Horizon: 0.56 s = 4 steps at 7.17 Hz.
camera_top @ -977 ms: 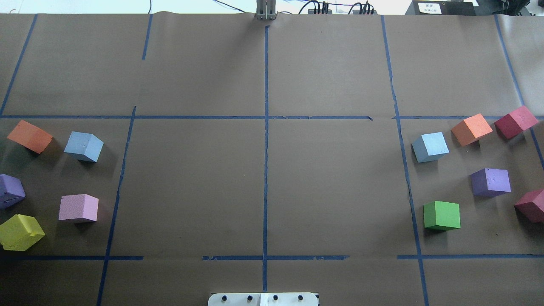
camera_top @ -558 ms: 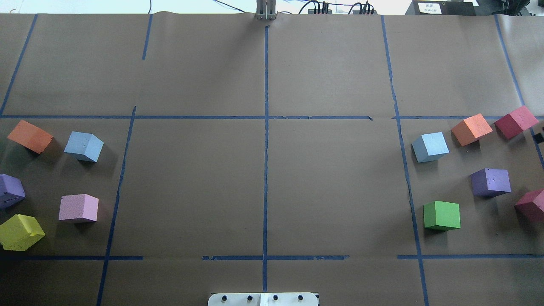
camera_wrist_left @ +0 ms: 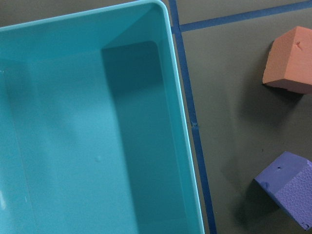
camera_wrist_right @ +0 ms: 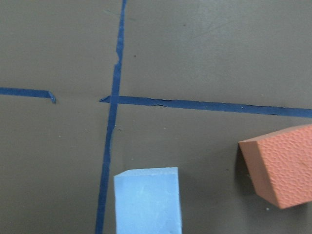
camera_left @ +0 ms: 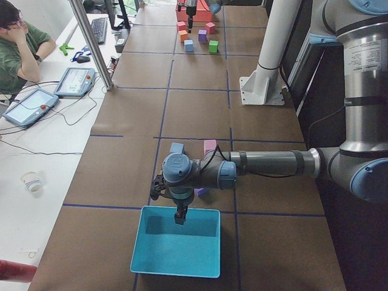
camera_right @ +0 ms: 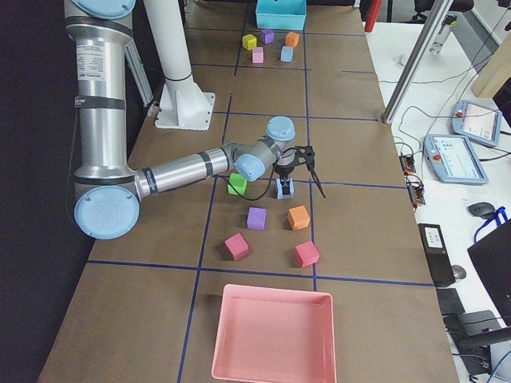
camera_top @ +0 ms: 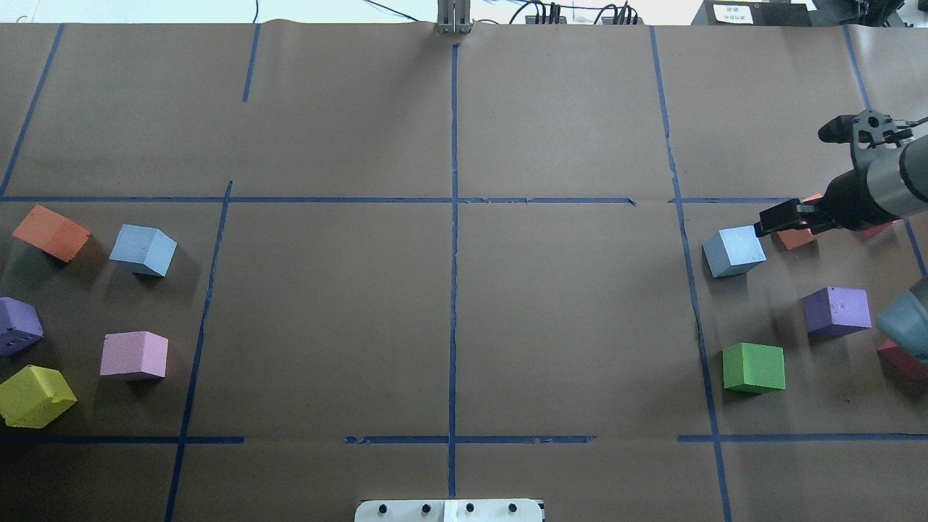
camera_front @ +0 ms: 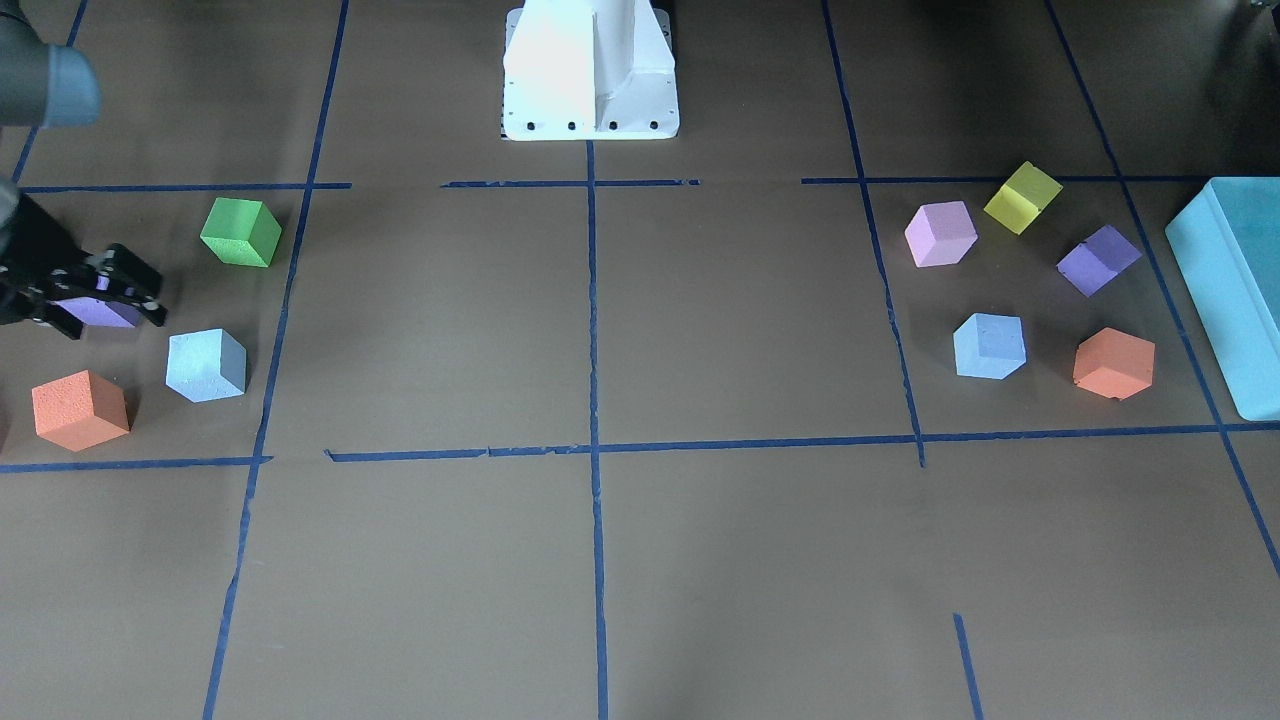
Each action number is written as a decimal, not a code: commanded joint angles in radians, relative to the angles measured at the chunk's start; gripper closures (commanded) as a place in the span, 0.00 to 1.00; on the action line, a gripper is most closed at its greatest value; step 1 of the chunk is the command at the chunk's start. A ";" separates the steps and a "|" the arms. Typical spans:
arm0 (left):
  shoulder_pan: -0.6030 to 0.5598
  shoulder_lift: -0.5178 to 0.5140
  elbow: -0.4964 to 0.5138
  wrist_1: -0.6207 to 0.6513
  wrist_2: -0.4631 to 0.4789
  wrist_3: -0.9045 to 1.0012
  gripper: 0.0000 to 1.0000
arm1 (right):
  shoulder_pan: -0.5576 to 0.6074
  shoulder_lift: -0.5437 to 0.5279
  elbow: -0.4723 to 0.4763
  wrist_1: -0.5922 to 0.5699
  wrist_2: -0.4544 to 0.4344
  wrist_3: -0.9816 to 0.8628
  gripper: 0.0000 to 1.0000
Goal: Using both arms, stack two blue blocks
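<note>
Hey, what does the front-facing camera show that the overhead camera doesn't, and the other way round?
Only the front-facing view shows the teal box at its right edge. Only the overhead view shows cables beyond the far edge of the table. Both show the right tool, the blue block near it, and the other blue block on the opposite side.

Overhead, the right-side blue block [camera_top: 734, 250] has an orange block [camera_top: 794, 239] close at its 2 o'clock; open brown table [camera_top: 573, 290] stretches toward 9 o'clock.
</note>
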 commanded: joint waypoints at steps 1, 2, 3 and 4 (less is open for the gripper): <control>0.000 0.000 0.000 0.000 0.000 0.000 0.00 | -0.057 0.050 -0.055 0.009 -0.051 0.025 0.00; 0.000 0.000 0.000 0.000 0.000 0.000 0.00 | -0.077 0.052 -0.072 0.010 -0.079 0.019 0.00; 0.000 0.000 0.000 0.000 0.000 0.000 0.00 | -0.086 0.050 -0.081 0.009 -0.087 0.016 0.00; 0.000 0.000 0.000 0.000 0.000 0.000 0.00 | -0.094 0.052 -0.093 0.010 -0.087 0.016 0.00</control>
